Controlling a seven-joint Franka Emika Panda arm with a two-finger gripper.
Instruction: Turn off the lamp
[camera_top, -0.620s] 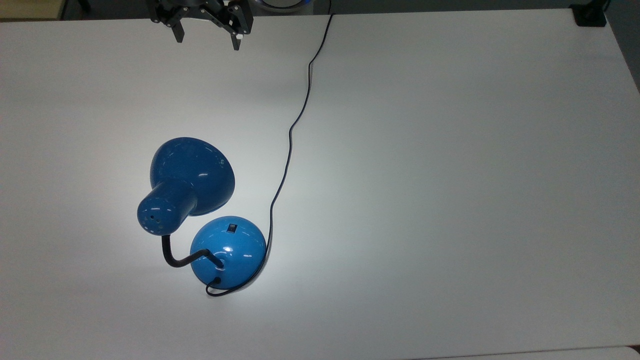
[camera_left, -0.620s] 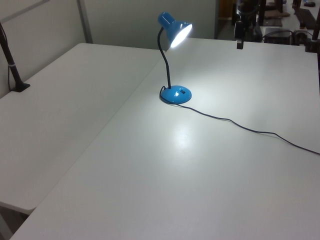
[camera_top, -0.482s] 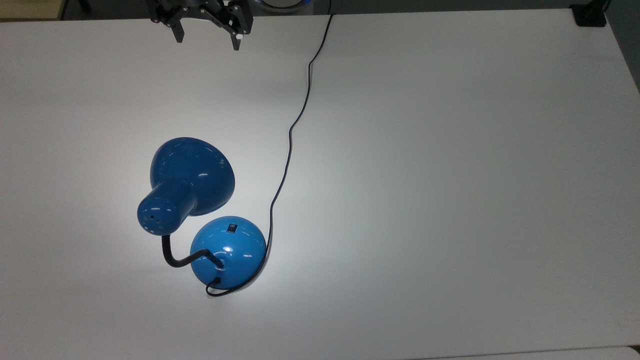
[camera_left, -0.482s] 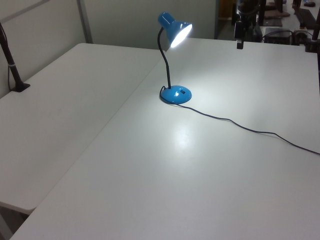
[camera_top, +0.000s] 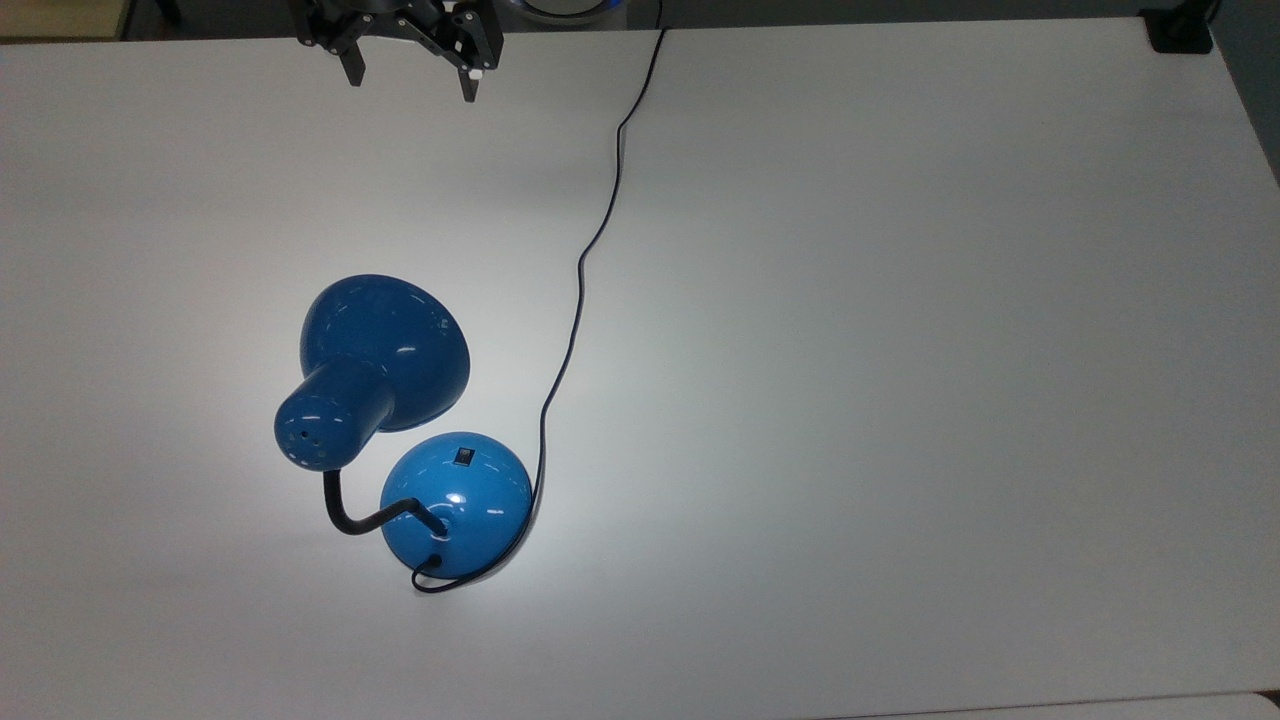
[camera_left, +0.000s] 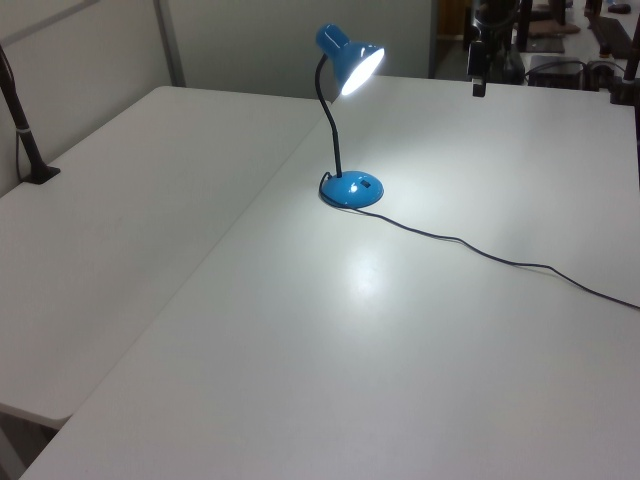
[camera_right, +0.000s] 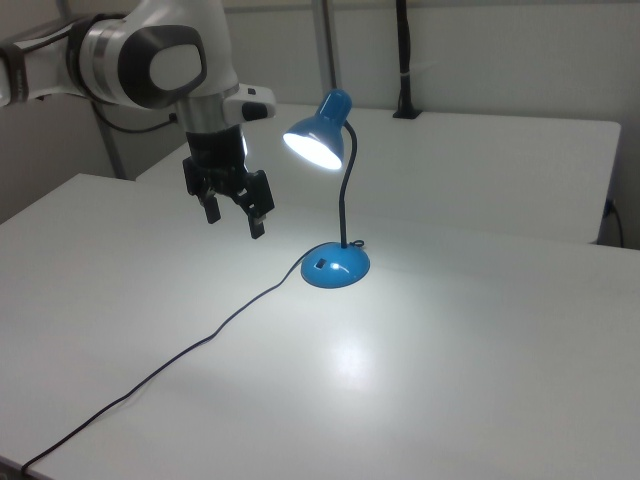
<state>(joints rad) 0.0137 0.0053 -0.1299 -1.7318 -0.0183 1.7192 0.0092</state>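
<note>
The blue lamp stands lit on the white table, its bell shade throwing a bright patch on the tabletop. A black gooseneck joins the shade to the round blue base, which carries a small black switch. My gripper hangs open and empty above the table at the top view's upper left, well apart from the lamp. In the left view the gripper is at the far edge.
The lamp's black cord runs from the base across the table and off its edge. A black clamp post stands at the left view's left; another post rises at the right view's back.
The gripper has stayed near the top view's upper edge. The lamp stays lit and has not moved.
</note>
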